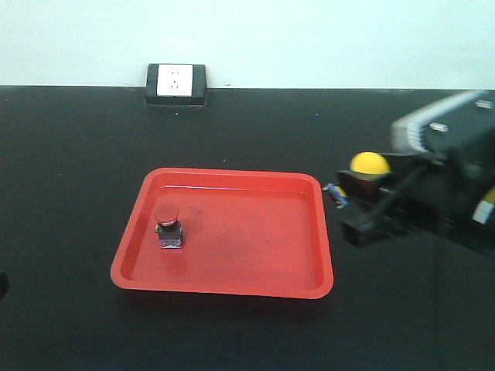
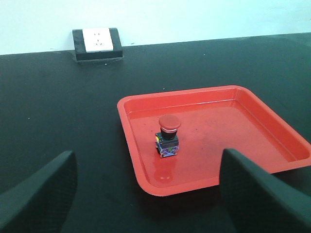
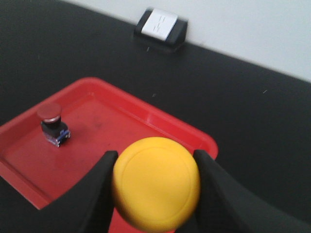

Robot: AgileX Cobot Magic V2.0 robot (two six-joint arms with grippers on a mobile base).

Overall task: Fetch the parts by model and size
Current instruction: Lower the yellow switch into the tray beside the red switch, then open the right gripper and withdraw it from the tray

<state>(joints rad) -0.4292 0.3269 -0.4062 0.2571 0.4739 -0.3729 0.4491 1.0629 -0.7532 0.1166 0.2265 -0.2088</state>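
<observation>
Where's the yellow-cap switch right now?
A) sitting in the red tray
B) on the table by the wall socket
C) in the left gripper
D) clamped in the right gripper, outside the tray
D: the right gripper is shut on the yellow switch, just off the right rim of the red tray; only the red switch sits inside.

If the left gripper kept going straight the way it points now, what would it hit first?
Probably the red tray: its near rim lies straight ahead between the open left gripper fingers, with the red push-button switch just beyond. Depth is uncertain.

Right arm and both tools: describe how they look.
The right arm has a light grey housing over black parts, with a yellow-and-white spot near the frame edge. The right tool and left tool both have black, finely textured fingers.
</observation>
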